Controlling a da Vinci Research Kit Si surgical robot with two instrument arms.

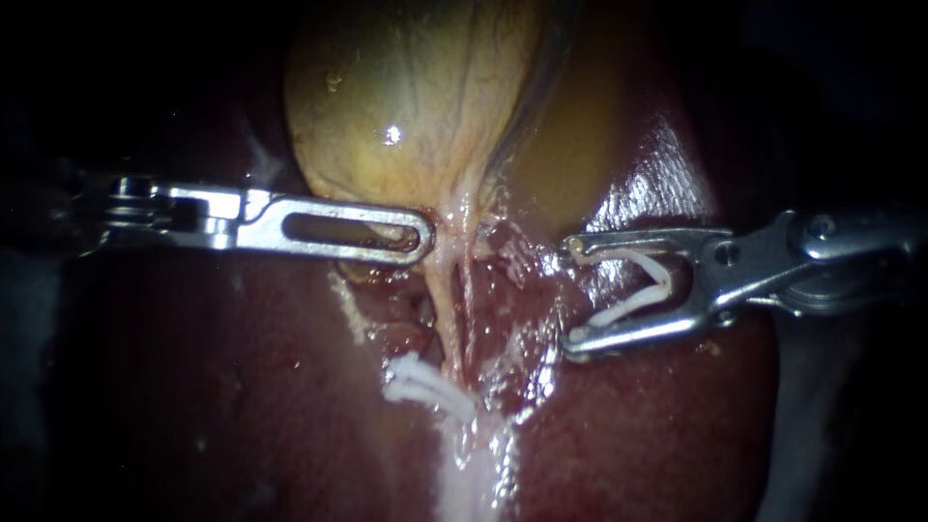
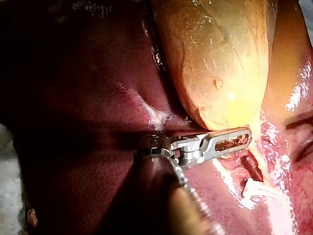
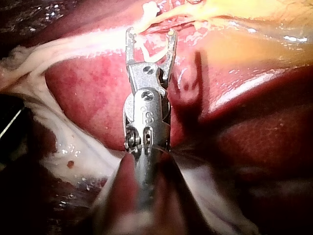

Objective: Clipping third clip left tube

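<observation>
The yellow gallbladder narrows into pale tubes that run down over the dark red liver. Two white clips sit across the left tube, lower down. My left instrument comes in flat, its slotted jaws shut on tissue at the gallbladder's lower end. My right instrument stands to the right of the tubes, apart from them. Its jaws are spread wide and hold an open white clip between them. In the right wrist view those jaws point at the pale tube strand.
Glistening raw tissue lies between the tubes and my right instrument. A white band of tissue runs down below the clips. Liver surrounds the field on both sides.
</observation>
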